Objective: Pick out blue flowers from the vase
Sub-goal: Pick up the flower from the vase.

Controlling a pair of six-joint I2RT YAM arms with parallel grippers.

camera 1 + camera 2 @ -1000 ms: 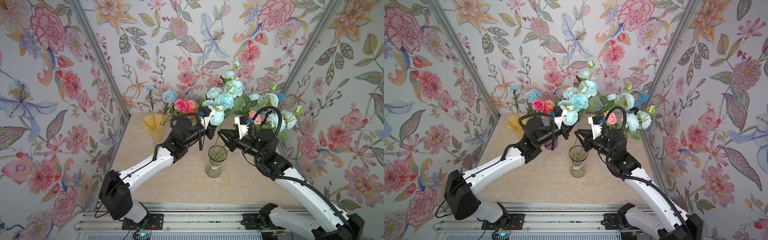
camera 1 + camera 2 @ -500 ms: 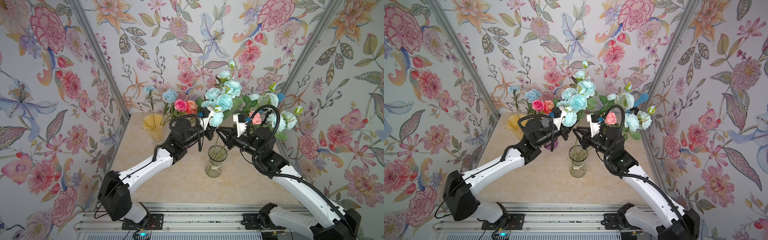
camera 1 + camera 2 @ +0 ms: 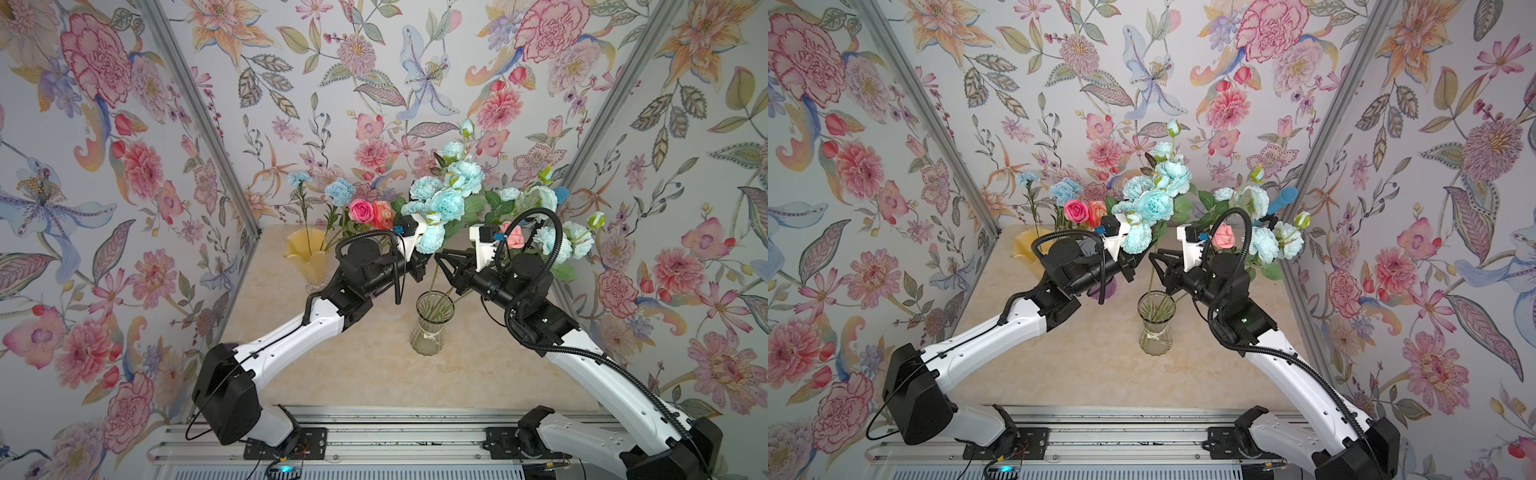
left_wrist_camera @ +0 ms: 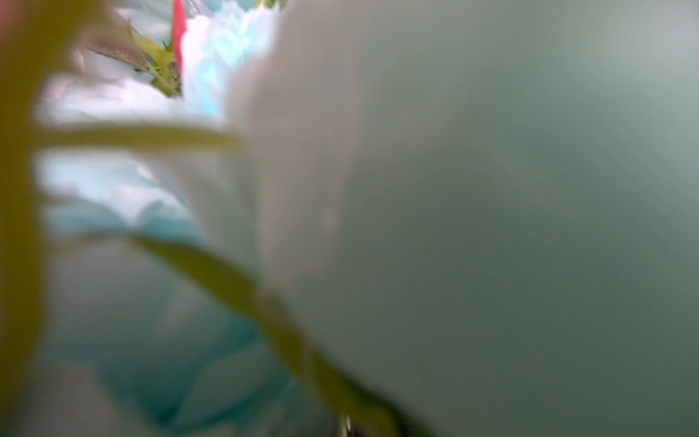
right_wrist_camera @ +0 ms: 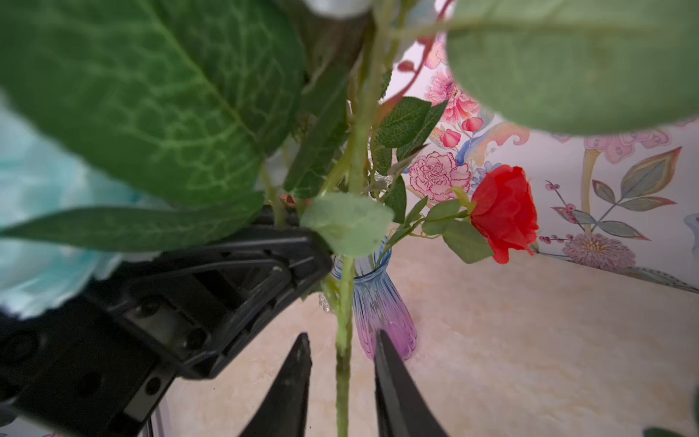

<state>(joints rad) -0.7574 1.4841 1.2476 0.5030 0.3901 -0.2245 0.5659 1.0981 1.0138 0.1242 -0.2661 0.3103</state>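
Note:
A clear glass vase (image 3: 426, 332) (image 3: 1155, 332) stands mid-table with green stems in it. Above it rises a leafy spray of blue flowers (image 3: 447, 202) (image 3: 1154, 203). My left gripper (image 3: 422, 266) (image 3: 1133, 266) is shut on its stem just under the blooms. The stem (image 5: 343, 321) runs down between the fingers of my right gripper (image 5: 342, 338) (image 3: 441, 259), which is open with a gap on each side. A second aqua spray (image 3: 540, 199) leans to the right. Blurred aqua petals (image 4: 151, 302) fill the left wrist view and hide the left jaws.
A yellow vase (image 3: 305, 253) at the back left holds sky-blue carnations (image 3: 338, 191). Pink and orange roses (image 3: 370, 212) show behind the left arm. A blue-purple vase (image 5: 378, 314) holds a red rose (image 5: 505, 212). A blue microphone (image 3: 1283, 199) stands back right. Patterned walls close three sides.
The held spray and the left gripper have drifted slightly left. The right gripper has edged up and in around the stem, its fingers a little wider apart.

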